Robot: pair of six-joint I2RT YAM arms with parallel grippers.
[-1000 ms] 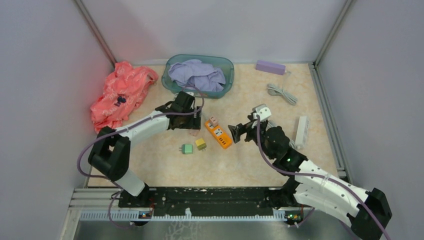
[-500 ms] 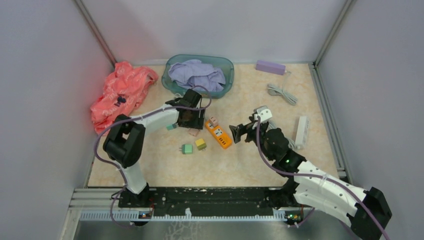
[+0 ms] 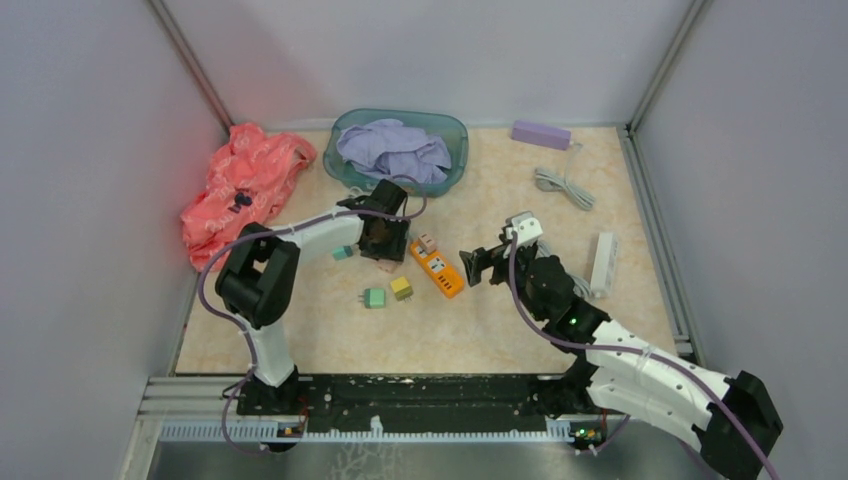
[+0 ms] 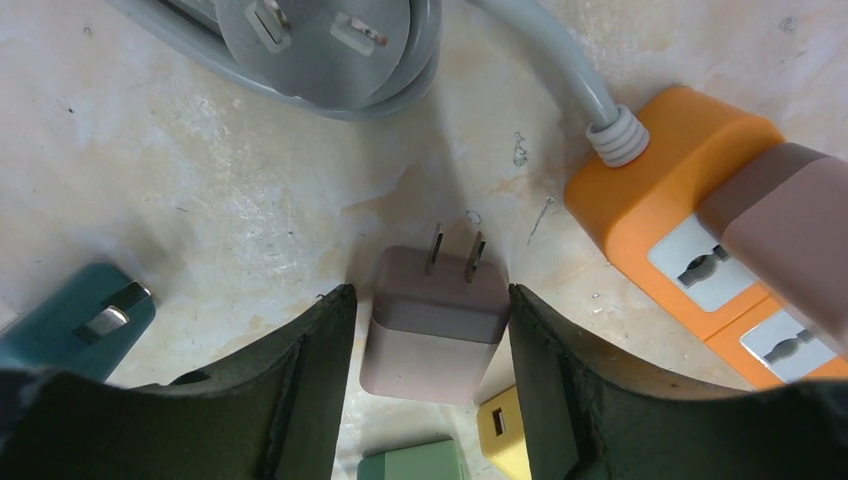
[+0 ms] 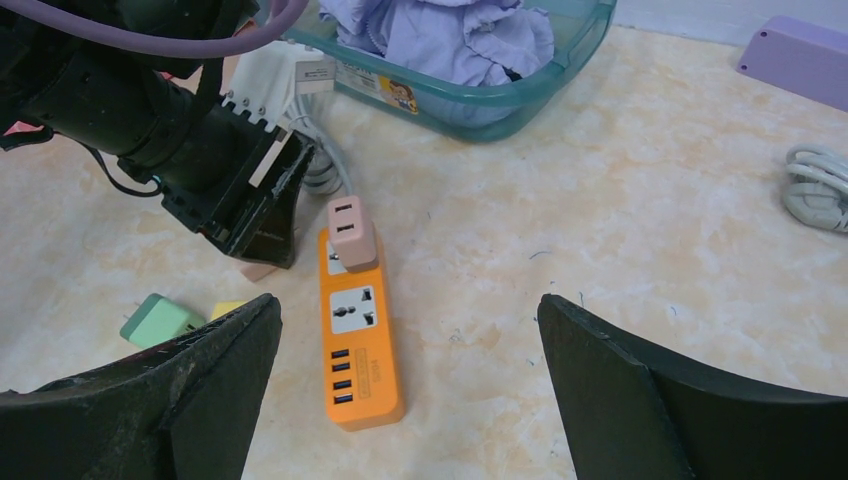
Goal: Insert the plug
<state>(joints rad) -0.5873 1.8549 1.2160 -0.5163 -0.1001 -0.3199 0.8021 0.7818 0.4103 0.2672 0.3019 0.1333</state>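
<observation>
A pink plug [image 4: 435, 320] lies on the table with its two prongs pointing away from me. My left gripper [image 4: 430, 297] is open and straddles it, one finger on each side with a small gap. In the top view the left gripper [image 3: 385, 240] covers the plug. The orange power strip [image 3: 437, 268] lies just to its right and also shows in the left wrist view [image 4: 690, 240] and in the right wrist view [image 5: 355, 330]. A pink adapter [image 5: 351, 232] sits in the strip's far socket. My right gripper [image 3: 472, 265] is open and empty, by the strip's right side.
Teal [image 3: 342, 253], green [image 3: 374, 297] and yellow [image 3: 401, 288] plugs lie near the left gripper. A teal basket [image 3: 455, 150] with purple cloth stands behind it, a pink garment [image 3: 245, 185] at left. A purple box [image 3: 540, 133], grey cable [image 3: 563, 186] and white strip [image 3: 603, 262] are at right.
My left gripper has come down, settling over the pink plug and uncovering the teal plug. The right arm has hardly moved.
</observation>
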